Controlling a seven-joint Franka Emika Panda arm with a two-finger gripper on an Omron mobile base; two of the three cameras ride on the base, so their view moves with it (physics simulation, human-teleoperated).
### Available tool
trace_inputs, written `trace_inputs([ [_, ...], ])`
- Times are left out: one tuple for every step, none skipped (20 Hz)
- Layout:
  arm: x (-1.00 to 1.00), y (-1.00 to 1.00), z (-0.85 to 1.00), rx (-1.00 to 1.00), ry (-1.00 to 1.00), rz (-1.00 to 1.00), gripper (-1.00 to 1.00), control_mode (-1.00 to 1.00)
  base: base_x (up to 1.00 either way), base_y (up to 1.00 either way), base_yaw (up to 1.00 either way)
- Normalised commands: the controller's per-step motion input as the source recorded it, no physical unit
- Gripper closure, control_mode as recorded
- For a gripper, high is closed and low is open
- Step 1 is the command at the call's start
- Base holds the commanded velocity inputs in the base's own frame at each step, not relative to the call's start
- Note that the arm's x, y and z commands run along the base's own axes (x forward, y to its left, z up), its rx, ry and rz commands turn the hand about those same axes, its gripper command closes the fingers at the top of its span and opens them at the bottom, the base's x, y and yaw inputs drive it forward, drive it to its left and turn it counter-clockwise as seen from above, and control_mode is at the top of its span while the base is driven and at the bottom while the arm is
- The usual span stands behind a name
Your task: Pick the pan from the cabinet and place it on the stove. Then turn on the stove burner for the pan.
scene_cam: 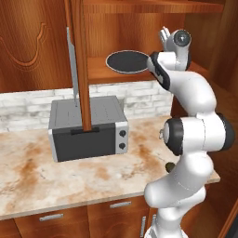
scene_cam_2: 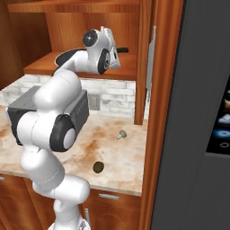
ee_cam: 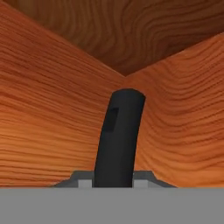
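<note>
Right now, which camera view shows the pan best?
The left base view: it shows the pan as a round dark dish with a pale rim, lying on the shelf of the cabinet. The hand view shows just its black handle, close up. The right base view shows only the handle's tip and part of the round pan behind the arm.

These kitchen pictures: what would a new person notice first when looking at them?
First, the big white robot arm, which rises in front of the counter and reaches up into the open wooden cabinet. There a round dark pan lies on the lower shelf, and the hand view shows its black handle between the jaws, closed on it. Below, a grey toaster oven stands on the marbled counter.
</note>
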Motion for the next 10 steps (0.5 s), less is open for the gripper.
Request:
trace_inputs([
  [-0.65,0.08,0.0,0.0,-0.03,-0.02,1.0,-1.0,0.0,0.0,0.0],
  [-0.72,0.03,0.0,0.0,-0.01,-0.02,1.0,-1.0,0.0,0.0,0.0],
  [-0.74,0.09,0.0,0.0,0.0,-0.02,1.0,-1.0,0.0,0.0,0.0],
  [-0.74,0.06,0.0,0.0,0.0,-0.02,1.0,-1.0,0.0,0.0,0.0],
  [-0.74,0.07,0.0,0.01,0.0,-0.01,1.0,-1.0,0.0,0.0,0.0],
  [-0.76,0.12,0.0,0.01,0.0,-0.02,1.0,-1.0,0.0,0.0,0.0],
  [-0.7,0.15,0.0,0.0,0.0,-0.02,1.0,-1.0,0.0,0.0,0.0],
  [-0.56,0.15,0.0,0.0,0.0,-0.02,1.0,-1.0,0.0,0.0,0.0],
  [-0.36,0.26,0.0,0.0,0.0,-0.02,1.0,-1.0,0.0,0.0,0.0],
  [-0.31,0.24,0.0,0.0,0.0,-0.01,1.0,-1.0,0.0,0.0,0.0],
])
